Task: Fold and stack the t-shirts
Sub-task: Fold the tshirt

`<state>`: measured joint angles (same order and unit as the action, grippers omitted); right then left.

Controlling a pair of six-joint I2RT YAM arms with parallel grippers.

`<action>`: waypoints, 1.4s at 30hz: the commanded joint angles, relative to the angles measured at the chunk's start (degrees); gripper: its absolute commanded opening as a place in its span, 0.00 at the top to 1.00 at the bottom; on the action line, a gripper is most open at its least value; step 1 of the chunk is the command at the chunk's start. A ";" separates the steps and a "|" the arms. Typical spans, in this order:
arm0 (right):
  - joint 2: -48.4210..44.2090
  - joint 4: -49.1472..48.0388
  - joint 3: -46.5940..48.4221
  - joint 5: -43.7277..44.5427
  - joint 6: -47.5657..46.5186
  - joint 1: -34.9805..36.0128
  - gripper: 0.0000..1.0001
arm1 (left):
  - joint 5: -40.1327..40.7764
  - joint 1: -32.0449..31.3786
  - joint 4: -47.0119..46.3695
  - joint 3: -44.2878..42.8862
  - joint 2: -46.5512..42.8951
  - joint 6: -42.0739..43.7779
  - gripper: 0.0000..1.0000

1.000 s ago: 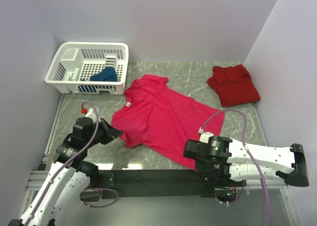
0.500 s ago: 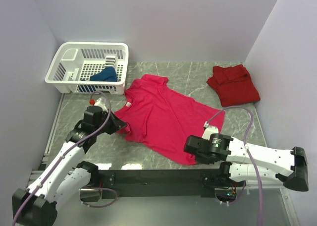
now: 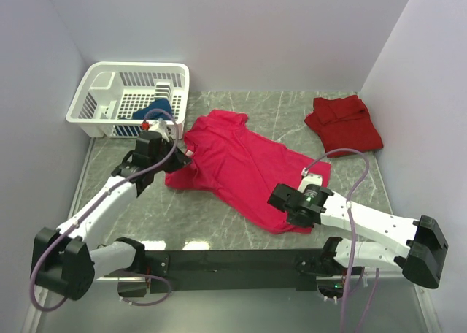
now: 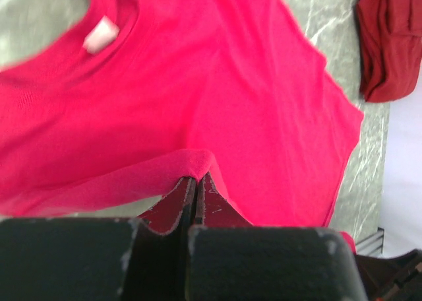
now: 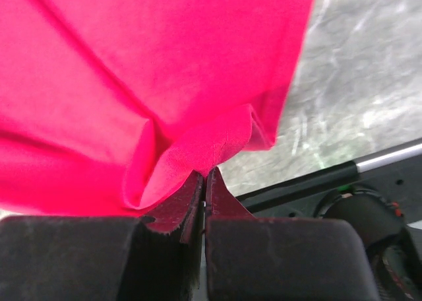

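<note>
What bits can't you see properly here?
- Top view: blue shirt mostly hidden behind the basket wall.
- Left wrist view: dark red shirt cut off by the edge.
- Left wrist view: label on pink shirt blurred, unreadable.

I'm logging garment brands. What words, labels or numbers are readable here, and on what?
No readable text anywhere.
Pale neck tag in the collar of the magenta t-shirt: too blurred to read.
No print visible on the dark red t-shirt, blue t-shirt or white basket.
</note>
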<state>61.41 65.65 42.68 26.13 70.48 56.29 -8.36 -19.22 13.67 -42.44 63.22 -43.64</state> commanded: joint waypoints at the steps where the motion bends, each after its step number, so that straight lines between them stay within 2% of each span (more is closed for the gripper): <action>1: 0.38 4.04 1.71 4.37 0.18 -1.18 1.00 | 0.45 -0.02 -4.97 -6.07 3.82 3.03 0.99; 11: 0.82 11.52 2.59 6.65 3.52 -2.59 1.00 | -1.84 -0.02 -6.03 -14.34 17.63 7.77 1.00; 31: 10.13 8.80 5.84 9.90 2.21 -4.00 1.00 | 2.20 -0.02 -4.27 -28.14 32.49 12.87 0.98; 32: 10.66 8.80 5.84 10.17 2.29 -4.17 1.00 | 2.47 -0.02 -4.35 -28.49 32.75 13.14 0.91; 33: 10.84 8.80 6.10 10.34 2.30 -4.17 1.00 | 2.56 -0.02 -4.79 -28.84 32.67 13.23 0.71; 34: 10.93 8.62 6.28 10.52 2.21 -4.26 0.98 | 1.69 -0.02 -6.01 -28.84 32.49 13.31 0.58; 36: 11.01 8.27 7.07 10.87 1.95 -4.35 0.89 | 0.98 -0.11 -7.34 -28.58 31.36 13.75 0.26; 37: 10.49 8.09 7.42 11.05 1.86 -4.35 0.86 | 0.80 -0.46 -8.13 -28.58 30.83 14.10 0.20; 39: 9.53 6.95 8.12 10.61 0.72 -4.44 0.71 | 1.06 -0.99 -8.83 -27.53 28.47 15.07 0.12; 40: 8.22 6.52 8.39 10.35 0.28 -4.35 0.65 | 1.59 -1.69 -9.19 -26.83 27.40 15.33 0.11; 41: 7.42 5.64 8.48 9.65 -0.68 -4.35 0.52 | 2.98 -2.04 -9.89 -24.65 26.26 15.60 0.10; 42: 6.63 5.20 8.74 9.21 -1.13 -4.35 0.45 | 3.87 -2.66 -10.33 -23.23 23.73 15.69 0.10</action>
<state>71.05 72.62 48.69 33.47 70.52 52.23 -6.55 -20.16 7.27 -67.64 94.13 -30.06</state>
